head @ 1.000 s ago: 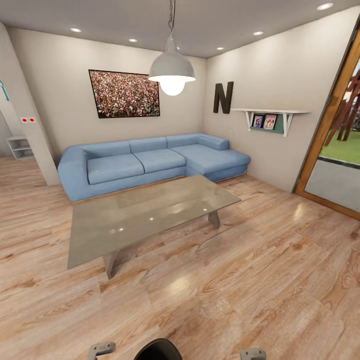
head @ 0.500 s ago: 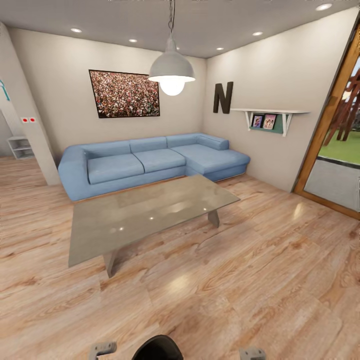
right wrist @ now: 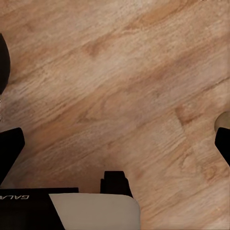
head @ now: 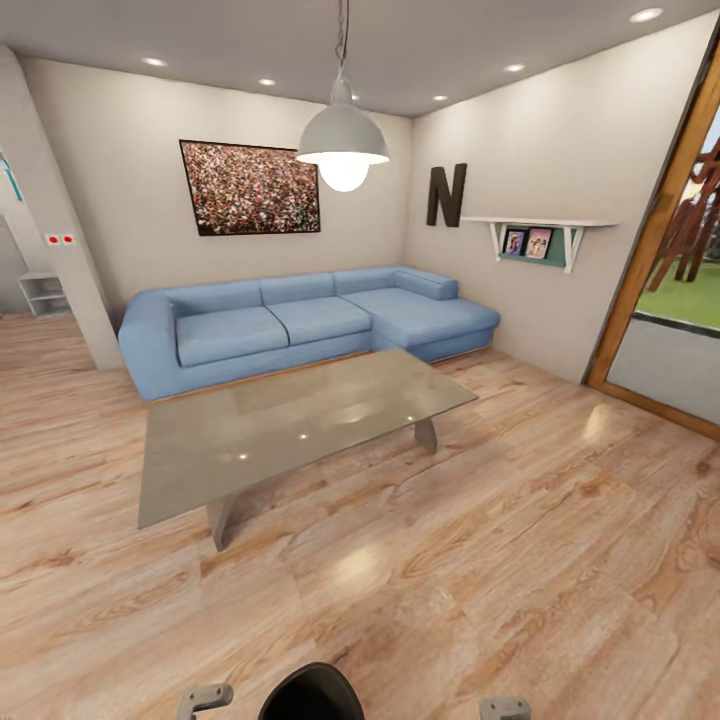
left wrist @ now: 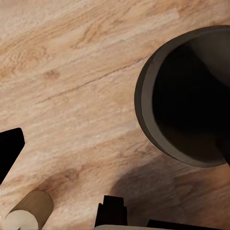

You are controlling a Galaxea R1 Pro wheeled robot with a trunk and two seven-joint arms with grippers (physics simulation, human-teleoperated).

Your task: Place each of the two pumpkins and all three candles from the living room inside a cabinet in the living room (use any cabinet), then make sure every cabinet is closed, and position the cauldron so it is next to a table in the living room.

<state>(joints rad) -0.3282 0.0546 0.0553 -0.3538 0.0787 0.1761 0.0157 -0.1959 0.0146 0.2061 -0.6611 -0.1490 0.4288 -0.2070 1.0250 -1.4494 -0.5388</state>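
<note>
Closest to the robot, at the bottom edge of the head view, a round black cauldron with a dark hollow mouth sits low between the two grey arm ends; the left wrist view looks straight into its rim, over plank wood floor. Both wrist views show dark fingertips spread to the frame edges with nothing between them, so both grippers appear wide open, though little of them shows. Whether the cauldron rests on the floor or rides on the base, I cannot tell.

Further out stands the long grey glass-topped coffee table; beyond it the blue corner sofa.

Step in hand, by my reading: bringing the cauldron beside that table. Approach slowly, stop just short of the table's near edge, keep the pot upright.
</note>
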